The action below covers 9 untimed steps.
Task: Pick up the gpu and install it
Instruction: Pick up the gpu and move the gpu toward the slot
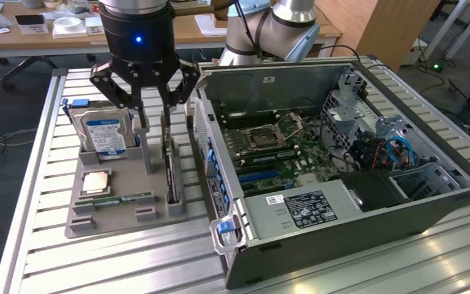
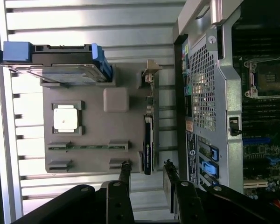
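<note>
Ext view, L to R: hard drive (image 1: 104, 136) upright in far slot of grey tray (image 1: 117, 220). CPU (image 1: 96, 182) lies flat + memory stick (image 1: 125, 199) stands on edge nearer the cam. Gripper (image 1: 155, 119) hangs over tray's far end, fingers part open, gripping nothing. The gpu (image 1: 171, 174) stands on edge in the slot along tray's edge at the ext view's right, just beside the open PC case (image 1: 349, 229). Its long axis runs far-to-near, parallel w/ case side wall. Silver bracket (image 2: 150, 71) sits at the far end, by the hard drive. In wrist view the fingers straddle the card's line; no contact seen.
</note>
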Tool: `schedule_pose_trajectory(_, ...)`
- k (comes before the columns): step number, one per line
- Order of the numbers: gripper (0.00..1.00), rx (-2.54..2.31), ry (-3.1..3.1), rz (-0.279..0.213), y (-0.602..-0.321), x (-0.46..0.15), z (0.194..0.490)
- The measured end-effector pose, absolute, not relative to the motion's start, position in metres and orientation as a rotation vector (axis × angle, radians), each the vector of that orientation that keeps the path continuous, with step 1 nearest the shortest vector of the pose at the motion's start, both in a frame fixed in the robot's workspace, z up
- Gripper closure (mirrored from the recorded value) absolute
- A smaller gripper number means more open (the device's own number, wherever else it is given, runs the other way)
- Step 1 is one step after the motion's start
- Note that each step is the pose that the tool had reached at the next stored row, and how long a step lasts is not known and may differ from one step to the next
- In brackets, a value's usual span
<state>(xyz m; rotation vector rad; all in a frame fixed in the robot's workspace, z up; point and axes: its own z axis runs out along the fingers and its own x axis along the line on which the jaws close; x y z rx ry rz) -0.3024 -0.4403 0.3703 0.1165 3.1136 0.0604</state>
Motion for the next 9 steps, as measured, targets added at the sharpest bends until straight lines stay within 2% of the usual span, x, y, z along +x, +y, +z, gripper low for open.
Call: schedule_pose_trajectory(9,0.58,0.116,3.114,0.060,-0.4403,-0.3024,0.3632)
